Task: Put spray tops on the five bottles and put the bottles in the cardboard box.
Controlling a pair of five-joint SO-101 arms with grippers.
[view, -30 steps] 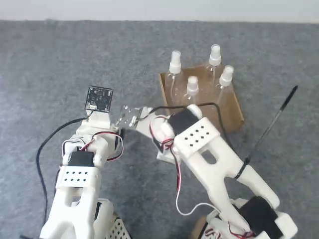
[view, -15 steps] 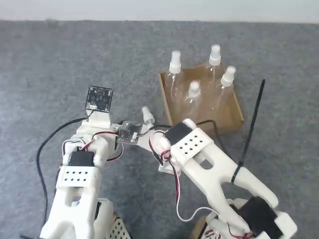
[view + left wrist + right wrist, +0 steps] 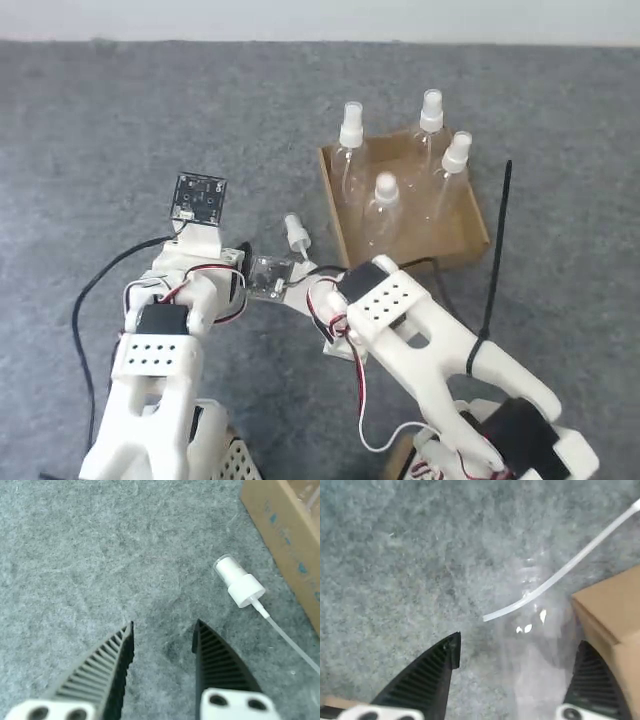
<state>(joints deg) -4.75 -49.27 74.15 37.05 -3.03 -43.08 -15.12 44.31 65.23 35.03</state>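
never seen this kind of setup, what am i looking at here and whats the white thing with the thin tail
Two robot arms sit at a carpeted table. One picture looks down from a fixed camera; the other two come from cameras on each arm's wrist, so the toothed prongs are the left gripper and right gripper, both open. The cardboard box holds four bottles with spray tops. The white thing is a loose spray top with its tube, beside the box. Something clear, perhaps the fifth bottle, lies between the right prongs.

White printed arms [image 3: 150, 370], red-black cables, ribbed black end effector fingers [image 3: 112, 667]
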